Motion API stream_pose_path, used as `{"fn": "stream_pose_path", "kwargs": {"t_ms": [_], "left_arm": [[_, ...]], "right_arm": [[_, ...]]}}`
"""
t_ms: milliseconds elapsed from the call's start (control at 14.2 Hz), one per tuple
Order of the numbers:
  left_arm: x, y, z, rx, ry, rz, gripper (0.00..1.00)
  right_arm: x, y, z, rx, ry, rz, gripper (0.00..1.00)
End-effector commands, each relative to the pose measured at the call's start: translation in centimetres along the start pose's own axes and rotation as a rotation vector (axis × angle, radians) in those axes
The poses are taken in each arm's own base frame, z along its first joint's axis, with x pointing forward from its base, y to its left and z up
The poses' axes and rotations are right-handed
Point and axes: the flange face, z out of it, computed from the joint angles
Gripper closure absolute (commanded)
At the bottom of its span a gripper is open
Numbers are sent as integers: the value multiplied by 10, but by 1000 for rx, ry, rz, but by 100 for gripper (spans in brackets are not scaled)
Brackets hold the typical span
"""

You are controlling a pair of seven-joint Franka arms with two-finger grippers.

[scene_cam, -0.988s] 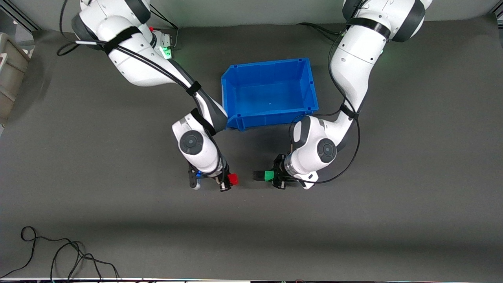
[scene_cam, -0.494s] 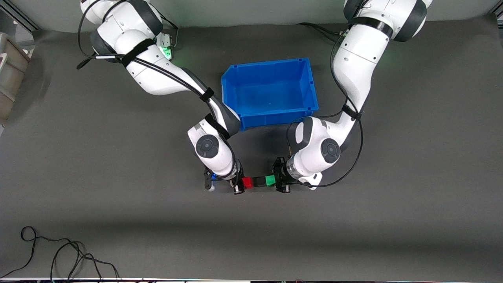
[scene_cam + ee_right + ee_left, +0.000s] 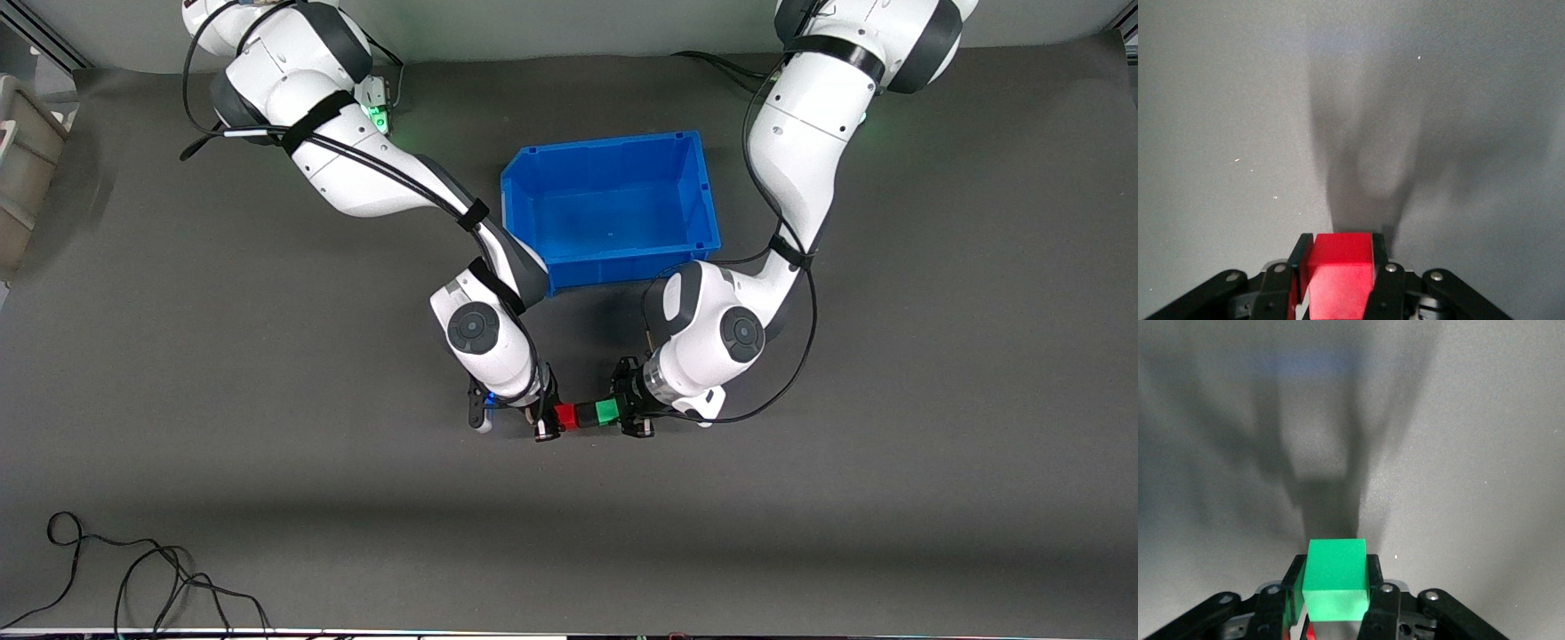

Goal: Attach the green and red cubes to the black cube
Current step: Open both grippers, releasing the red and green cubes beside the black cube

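Observation:
In the front view the red cube (image 3: pixel 565 416), the black cube (image 3: pixel 586 413) and the green cube (image 3: pixel 607 411) form one straight row with no gap showing, black in the middle. My right gripper (image 3: pixel 557 416) is shut on the red cube (image 3: pixel 1338 270). My left gripper (image 3: pixel 615 411) is shut on the green cube (image 3: pixel 1336 577). Both grippers face each other over the grey mat (image 3: pixel 800 498). In the left wrist view my left gripper (image 3: pixel 1336 593) clamps the green cube's sides. In the right wrist view my right gripper (image 3: pixel 1338 277) clamps the red cube's sides. The black cube shows in neither wrist view.
An empty blue bin (image 3: pixel 533 187) stands on the mat between the two arms, farther from the front camera than the cubes. A loose black cable (image 3: pixel 133 578) lies at the mat's near edge toward the right arm's end.
My right gripper moved the red cube toward the left arm's end until it met the black cube on the green one. My left gripper shifted slightly.

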Motion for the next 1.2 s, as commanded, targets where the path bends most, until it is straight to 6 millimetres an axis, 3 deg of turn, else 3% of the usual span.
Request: {"fn": "stream_pose_path", "kwargs": {"t_ms": [0,141,282,424,635,776,918,1129], "left_arm": [[-10,-4,-2,-16,14,11,0],[-8,-2,-5,-9,16,14,0],[-2,4,-9,-16,33,27,0],[14,20,-25,-19,60,43,0],[38,43,-60,51,80,87,0],[62,60,-88,103,82,120,0],[88,68,-115,177,81,196,0],[142,81,-176,242,102,364,0]], "right_arm": [[-14,0,-1,22,-13,21,65],[-13,0,-1,23,-11,41,24],[-13,-1,-3,27,-7,33,0],[-9,-7,-14,41,0,23,0],[2,-7,-59,25,44,-13,0],[32,-3,-103,-3,101,-89,0],[85,8,-152,-22,138,-170,0],[135,25,-218,-57,185,-255,0]]}}
